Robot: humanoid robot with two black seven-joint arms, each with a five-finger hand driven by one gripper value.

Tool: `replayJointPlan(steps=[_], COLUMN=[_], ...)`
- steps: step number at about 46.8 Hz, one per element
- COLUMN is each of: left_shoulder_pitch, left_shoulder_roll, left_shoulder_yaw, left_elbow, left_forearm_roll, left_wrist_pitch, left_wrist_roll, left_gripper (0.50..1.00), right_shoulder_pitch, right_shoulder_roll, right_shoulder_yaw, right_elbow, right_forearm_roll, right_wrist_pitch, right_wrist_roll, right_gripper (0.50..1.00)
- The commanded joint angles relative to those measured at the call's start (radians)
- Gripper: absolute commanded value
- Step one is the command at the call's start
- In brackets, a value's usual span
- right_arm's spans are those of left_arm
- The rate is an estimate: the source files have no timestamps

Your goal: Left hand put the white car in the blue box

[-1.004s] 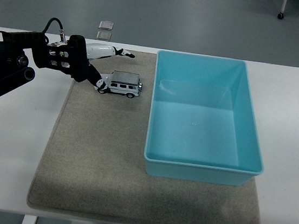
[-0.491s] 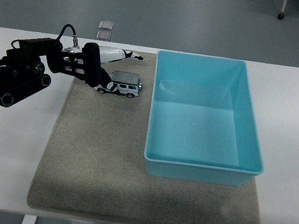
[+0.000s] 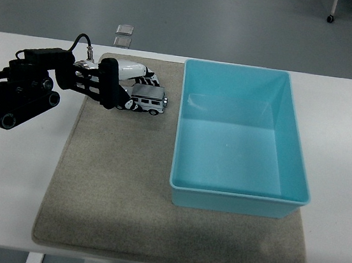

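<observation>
The white toy car (image 3: 150,102) stands on its wheels on the grey mat (image 3: 112,181), just left of the blue box (image 3: 236,193). My left hand (image 3: 135,83) comes in from the left edge and sits on the car's front and roof. Its white fingers (image 3: 145,75) curl down over the roof and the thumb is at the car's near side. The car rests on the mat. The blue box is an open rectangular tub with nothing in it, on the right half of the mat. The right arm is out of view.
The mat covers the middle of the white table (image 3: 17,170). Two small grey squares (image 3: 125,30) lie on the floor beyond the table's far edge. The black forearm (image 3: 20,90) and its cable stretch over the table's left side.
The left hand has moved right, onto the car. Its fingers, stretched out flat behind the car before, now curl down over the roof. The car has stayed where it was.
</observation>
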Motion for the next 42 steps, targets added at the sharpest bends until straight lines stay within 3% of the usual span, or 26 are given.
replayJointPlan(steps=[1, 10, 18, 33, 42], left_shoulder_pitch=[-0.002, -0.008, -0.015, -0.127, -0.232], left_shoulder_roll=[0.001, 0.008, 0.024, 0.189, 0.195], left_shoulder_yaw=[0.000, 0.002, 0.000, -0.012, -0.015], left_elbow=[-0.001, -0.009, -0.012, -0.067, -0.133], left_forearm_roll=[0.000, 0.000, 0.000, -0.020, -0.021], left_wrist_pitch=[-0.002, -0.006, -0.012, -0.020, -0.095], left_wrist_roll=[0.000, 0.000, 0.000, -0.002, 0.000], left_gripper=[0.624, 0.501, 0.500, 0.500, 0.500], right_shoulder_pitch=[0.000, 0.000, 0.000, 0.000, 0.000], right_shoulder_roll=[0.000, 0.000, 0.000, 0.000, 0.000], right_shoulder_yaw=[0.000, 0.000, 0.000, 0.000, 0.000], right_elbow=[0.000, 0.000, 0.000, 0.000, 0.000], right_forearm_roll=[0.000, 0.000, 0.000, 0.000, 0.000], right_wrist_pitch=[0.000, 0.000, 0.000, 0.000, 0.000], right_wrist_roll=[0.000, 0.000, 0.000, 0.000, 0.000], right_gripper=[0.936, 0.936, 0.936, 0.936, 0.936])
